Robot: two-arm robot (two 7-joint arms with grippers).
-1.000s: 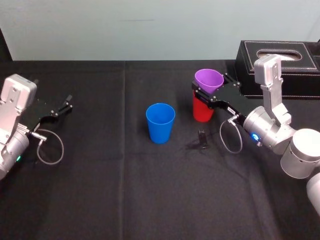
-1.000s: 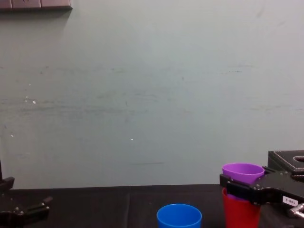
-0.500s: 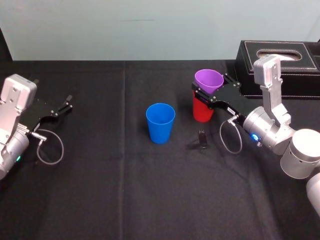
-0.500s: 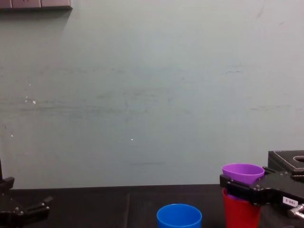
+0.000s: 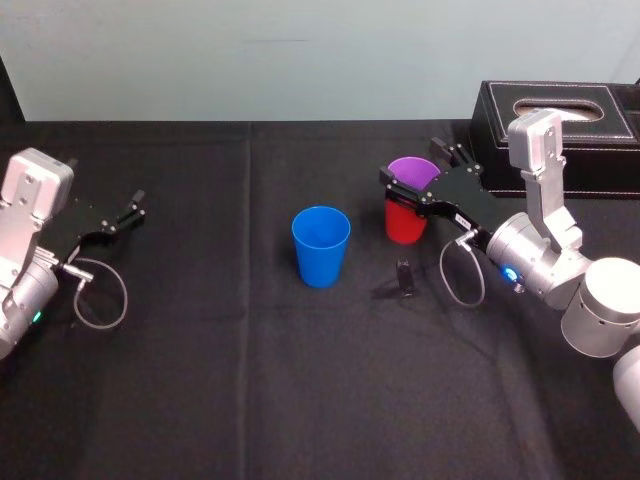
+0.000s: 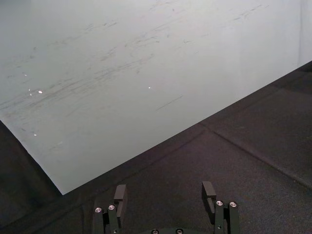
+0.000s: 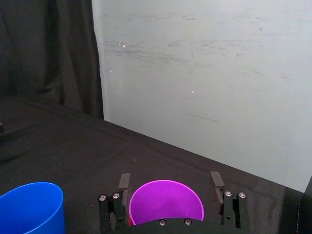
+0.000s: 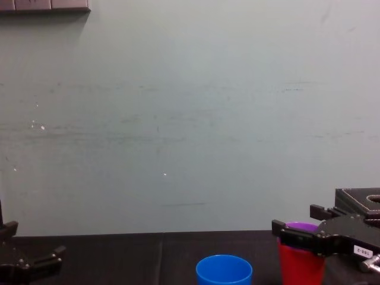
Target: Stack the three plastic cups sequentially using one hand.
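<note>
1. The right gripper [image 5: 412, 163] is right of centre. Its fingers are spread on either side of the purple cup [image 5: 413, 172] and look parted, not pinching. The purple cup sits nested deep in the red cup [image 5: 402, 228].
2. If the fingers draw back crooked, one could catch the purple rim and tip the light pair over.
3. The blue cup [image 5: 321, 245] stands apart to the left. A low approach could knock it over, or a hard squeeze could buckle it.
4. A small dark object [image 5: 403, 277] lies on the counter [image 5: 250, 380] just near of the red cup. It might snag a low sweep.
5. The black box [image 5: 560, 118] sits far right, clear of the cups. The left gripper [image 5: 133, 208] rests at the left edge, fingers apart and empty.
</note>
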